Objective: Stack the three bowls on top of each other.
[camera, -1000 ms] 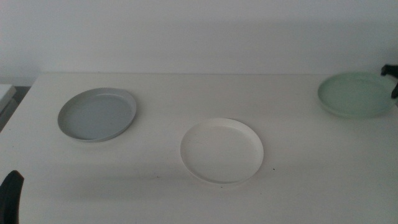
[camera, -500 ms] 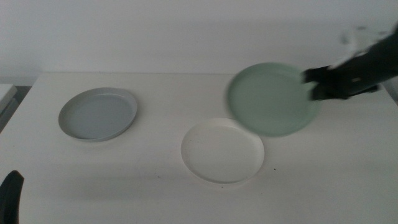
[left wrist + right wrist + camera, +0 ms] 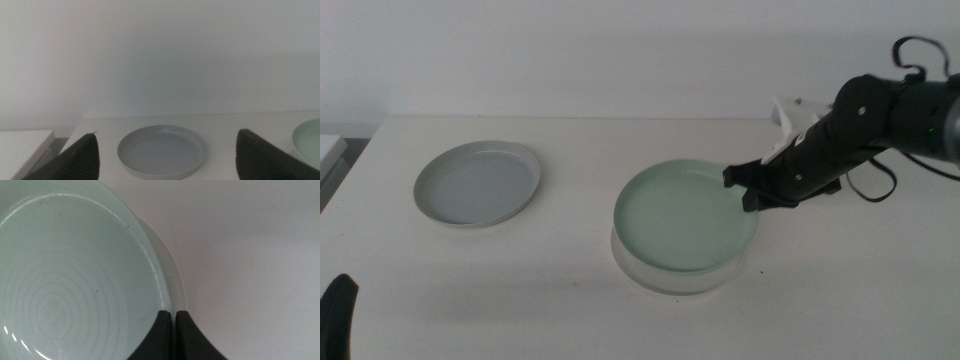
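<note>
The pale mint green bowl (image 3: 680,215) hangs level right over the white bowl (image 3: 670,281), of which only the near rim shows. Whether the two touch I cannot tell. My right gripper (image 3: 748,190) comes in from the right and is shut on the green bowl's right rim. In the right wrist view the jaws (image 3: 174,315) pinch the green bowl (image 3: 75,280), with the white rim (image 3: 172,275) just outside it. The grey bowl (image 3: 477,184) lies alone at the left. My left gripper (image 3: 337,315) waits open at the bottom left corner, facing the grey bowl (image 3: 162,150).
A white flat object (image 3: 328,150) lies beyond the table's left edge. Something small and white (image 3: 790,112) shows behind the right arm. A pale wall stands behind the table.
The right gripper has carried the green bowl from the far right edge leftward and nearer, to just over the white bowl. The grey bowl and left gripper have not moved.
</note>
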